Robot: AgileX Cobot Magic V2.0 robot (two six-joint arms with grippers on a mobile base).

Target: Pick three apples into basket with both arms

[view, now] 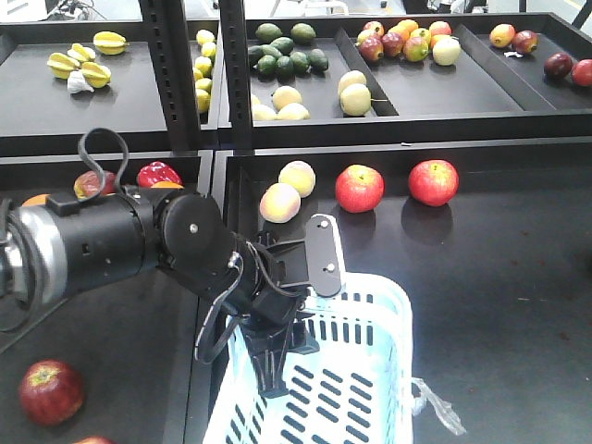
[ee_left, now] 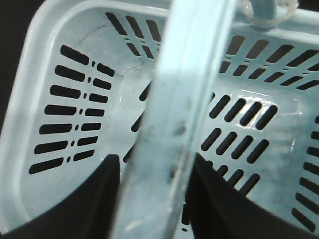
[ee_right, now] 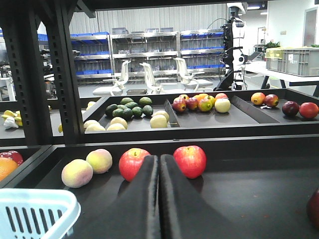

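Left gripper [view: 273, 384] angled down, clamped on basket handle [ee_left: 174, 124] — right gripper [ee_right: 159, 199] closed empty, level, facing apples [ee_right: 190, 160]

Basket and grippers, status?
Left gripper shut on handle of pale blue slotted plastic basket. Right gripper shut, empty. Basket empty; deep red round apples outside, unobstructed.

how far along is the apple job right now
Nothing is done yet: the basket looks empty. In hand: the left gripper clamps its handle; the right gripper is shut, empty, facing two red apples. Left: all three picks; a third red apple lies front-left.
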